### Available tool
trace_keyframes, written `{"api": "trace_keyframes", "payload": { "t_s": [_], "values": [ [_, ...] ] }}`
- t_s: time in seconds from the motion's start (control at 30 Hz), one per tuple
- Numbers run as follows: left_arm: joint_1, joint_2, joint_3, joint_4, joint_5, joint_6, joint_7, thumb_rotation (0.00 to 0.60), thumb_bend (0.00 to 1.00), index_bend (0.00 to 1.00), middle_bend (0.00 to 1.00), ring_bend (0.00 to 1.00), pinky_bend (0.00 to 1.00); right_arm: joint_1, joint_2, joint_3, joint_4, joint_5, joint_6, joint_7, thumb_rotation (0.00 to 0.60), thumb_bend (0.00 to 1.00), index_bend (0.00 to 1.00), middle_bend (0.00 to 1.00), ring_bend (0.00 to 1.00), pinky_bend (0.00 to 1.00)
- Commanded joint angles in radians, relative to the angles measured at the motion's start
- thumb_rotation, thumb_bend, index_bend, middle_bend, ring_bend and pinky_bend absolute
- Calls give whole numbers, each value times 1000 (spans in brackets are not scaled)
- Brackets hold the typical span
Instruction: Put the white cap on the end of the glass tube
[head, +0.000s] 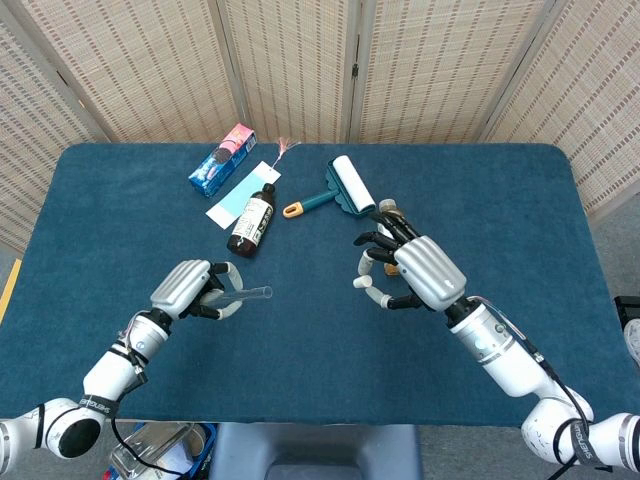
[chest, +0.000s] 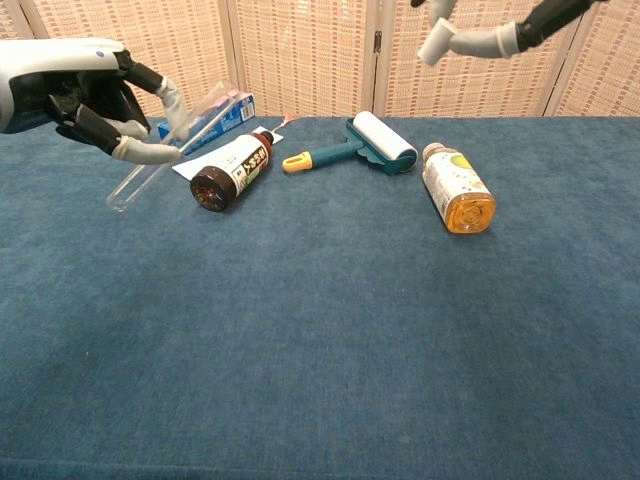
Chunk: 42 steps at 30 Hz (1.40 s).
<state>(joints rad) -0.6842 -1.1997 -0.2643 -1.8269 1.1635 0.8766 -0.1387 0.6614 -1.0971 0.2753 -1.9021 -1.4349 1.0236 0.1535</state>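
While both pieces are already picked up, the actual capping hasn't happened yet, so I'd call this roughly the halfway mark. The left hand (head: 190, 288) sits in the lower left of the head view with its fingers wrapped around the glass tube (head: 245, 295), and the tube's free end pokes out toward the middle of the frame. In the chest view the same tube (chest: 170, 150) shows up at upper left, tilted, with one end angled up toward the screen behind and the other down toward the table.

The right hand (head: 415, 272) is right of centre in the head view, pinching the white cap (head: 360, 284) at its fingertips. In the chest view only the fingertips and the cap (chest: 434, 46) show, at the very top edge.

Tube and cap are lifted off the blue table (head: 320, 380) but well apart, with open cloth between them. What's left, as I read it: bring the two together, line the cap up with the tube's open end and push it on. The bottles, lint roller (head: 340, 190) and box at the back look irrelevant.
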Motion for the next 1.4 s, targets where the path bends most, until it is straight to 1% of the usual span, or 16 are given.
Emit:
{"api": "trace_keyframes", "payload": {
  "t_s": [0.03,0.23,0.53,0.93,1.4],
  "values": [
    [-13,-13,-3,-10,-12,-5,4,600,375,608,1000,1000,1000,17,-10,12,-13,4,-4,8,600,488,631,263,0,0],
    [-31,-46,-6,-24,-40,-1,12,600,375,609,1000,1000,1000,43,-35,20,-30,16,-10,4,600,492,634,265,0,0],
    [-41,-69,0,-33,-58,2,4,600,375,609,1000,1000,1000,75,-86,6,-27,28,-25,-35,600,493,637,268,0,0],
    [-51,-78,5,-47,-72,13,17,600,376,608,1000,1000,1000,105,-135,2,-14,66,-37,-70,600,493,637,268,0,0],
    [-57,-75,7,-54,-85,16,20,600,375,606,1000,1000,1000,128,-155,0,-15,90,-45,-97,600,497,637,268,0,0]
  ]
}}
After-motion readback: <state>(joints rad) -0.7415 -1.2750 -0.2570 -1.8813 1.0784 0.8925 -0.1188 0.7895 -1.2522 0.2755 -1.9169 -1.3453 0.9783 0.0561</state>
